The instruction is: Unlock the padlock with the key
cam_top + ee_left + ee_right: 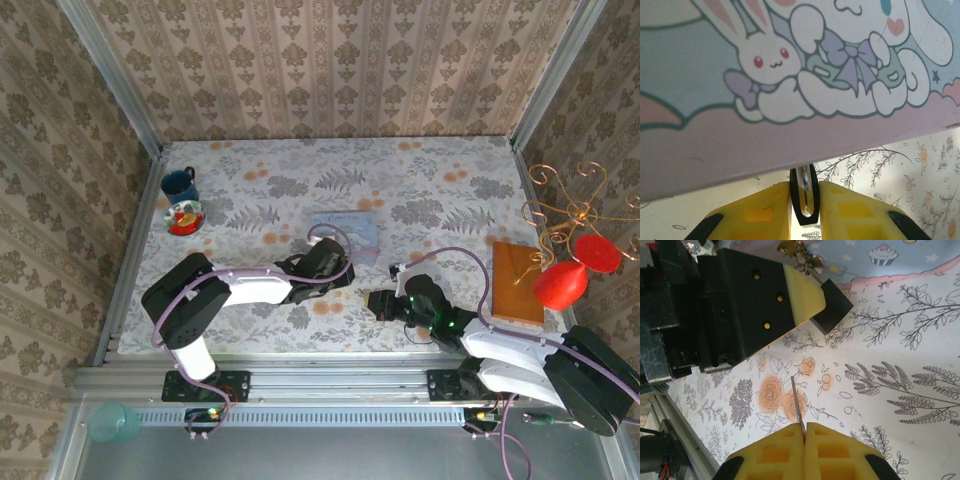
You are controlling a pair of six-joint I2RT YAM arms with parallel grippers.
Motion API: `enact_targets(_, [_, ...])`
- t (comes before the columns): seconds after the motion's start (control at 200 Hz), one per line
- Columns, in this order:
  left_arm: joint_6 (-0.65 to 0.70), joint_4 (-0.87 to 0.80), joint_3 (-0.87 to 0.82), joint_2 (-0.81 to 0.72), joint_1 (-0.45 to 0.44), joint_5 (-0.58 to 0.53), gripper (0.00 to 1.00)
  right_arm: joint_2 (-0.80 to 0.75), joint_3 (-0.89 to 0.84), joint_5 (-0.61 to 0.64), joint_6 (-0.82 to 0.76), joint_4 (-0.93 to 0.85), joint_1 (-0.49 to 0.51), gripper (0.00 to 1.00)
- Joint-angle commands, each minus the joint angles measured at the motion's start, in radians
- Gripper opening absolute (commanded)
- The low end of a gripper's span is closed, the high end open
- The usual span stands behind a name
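1. Damask-papered walls (330, 70) close in the floral-clothed desk (450, 190); a blue mug (180, 184) and a bowl (184, 217) stand far left.
2. The left end effector (805, 186) pinches the padlock (834, 304) at the near edge of the cartoon tin (345, 232).
3. The right end effector (804, 427) pinches the key (796, 402), apart from the padlock.
4. A wooden box (516, 283) lies at the right.

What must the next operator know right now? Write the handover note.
Left hand: closed around the padlock, right at the edge of the cartoon tin.
Right hand: shut on the key. The blade sticks out toward the padlock and is apart from it.
Done: key and padlock are both gripped.
Left: line the blade up with the keyhole, insert it, turn it, and free the shackle. The keyhole cannot be made out in these views.
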Motion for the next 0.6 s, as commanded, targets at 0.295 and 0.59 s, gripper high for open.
enact_targets(0.295, [-0.078, 0.175, -0.061, -0.057, 0.01, 0.078, 0.14, 0.026, 0.032, 0.004, 0.009, 0.009, -0.033, 0.0])
enact_targets(0.59, [-0.149, 0.369, -0.175, -0.105, 0.039, 0.14, 0.07, 0.196, 0.043, -0.226, 0.142, 0.19, -0.161, 0.0])
